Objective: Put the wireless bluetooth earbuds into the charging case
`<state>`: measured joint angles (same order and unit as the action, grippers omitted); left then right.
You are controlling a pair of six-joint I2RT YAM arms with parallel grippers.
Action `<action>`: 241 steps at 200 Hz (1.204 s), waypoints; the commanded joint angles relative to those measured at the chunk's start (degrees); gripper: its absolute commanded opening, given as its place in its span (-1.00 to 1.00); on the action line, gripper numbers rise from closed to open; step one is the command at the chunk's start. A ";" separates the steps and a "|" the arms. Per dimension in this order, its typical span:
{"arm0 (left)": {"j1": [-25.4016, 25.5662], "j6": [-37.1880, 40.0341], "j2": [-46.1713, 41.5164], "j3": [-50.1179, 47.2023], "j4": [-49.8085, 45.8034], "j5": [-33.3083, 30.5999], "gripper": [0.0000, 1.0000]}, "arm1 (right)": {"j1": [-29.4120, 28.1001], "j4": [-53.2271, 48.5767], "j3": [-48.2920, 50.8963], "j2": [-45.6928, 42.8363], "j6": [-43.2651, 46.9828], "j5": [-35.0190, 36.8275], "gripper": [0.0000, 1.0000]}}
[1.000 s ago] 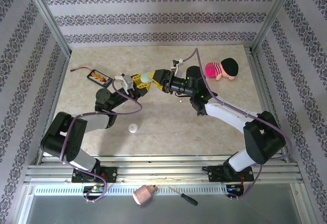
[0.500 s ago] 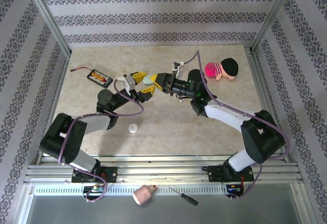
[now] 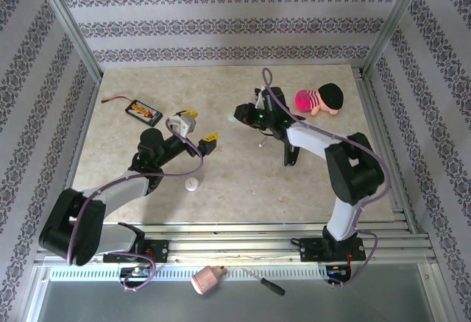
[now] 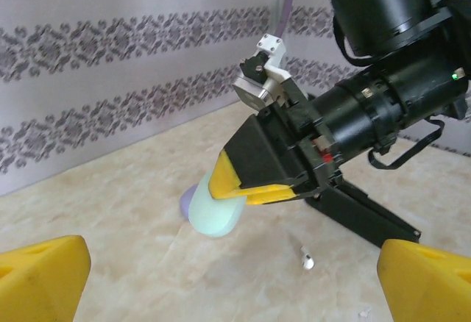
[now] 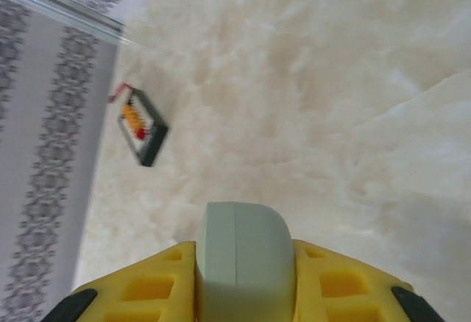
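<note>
My right gripper (image 3: 237,115) is shut on a mint-green charging case (image 5: 244,252), held sideways above the table's far middle. The left wrist view shows that case (image 4: 215,213) sticking out of the right gripper's yellow fingers (image 4: 254,192), with a lilac rounded shape (image 4: 187,201) just behind it. One whitish earbud (image 4: 307,262) lies on the marble below, a white speck (image 3: 260,144) in the top view. My left gripper (image 3: 199,128) stands wide open and empty, left of the case and apart from it; its yellow fingertips (image 4: 40,278) frame the left wrist view.
A small white rounded object (image 3: 192,184) lies near the table's front middle. A black battery pack (image 3: 143,111) sits at the far left, and a pink plush doll (image 3: 320,100) at the far right. Metal frame rails edge the table.
The left gripper opened and sank a little, letting go of the mint case. The right gripper closed on the case and has lowered it.
</note>
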<state>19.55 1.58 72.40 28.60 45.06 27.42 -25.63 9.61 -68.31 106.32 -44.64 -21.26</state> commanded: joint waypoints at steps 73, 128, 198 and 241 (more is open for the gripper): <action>0.66 -5.31 -2.94 2.07 -29.51 -15.03 0.99 | 2.18 -7.22 -19.13 21.67 5.25 2.71 -0.51; 0.67 -11.85 4.92 10.23 -44.91 -18.34 0.99 | 4.94 -9.01 -19.72 21.63 9.83 1.98 0.01; -3.57 -26.30 14.30 20.44 -57.86 -18.22 0.99 | 3.26 -3.48 2.32 1.68 21.82 1.14 0.61; -9.13 -31.75 15.43 21.38 -56.32 -13.40 0.99 | -6.33 -1.84 15.83 -10.50 31.73 11.12 0.85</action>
<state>12.64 -24.32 88.27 49.06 -9.13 11.38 -26.13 5.28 -58.37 100.68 -21.45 -16.53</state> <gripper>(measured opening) 0.994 0.917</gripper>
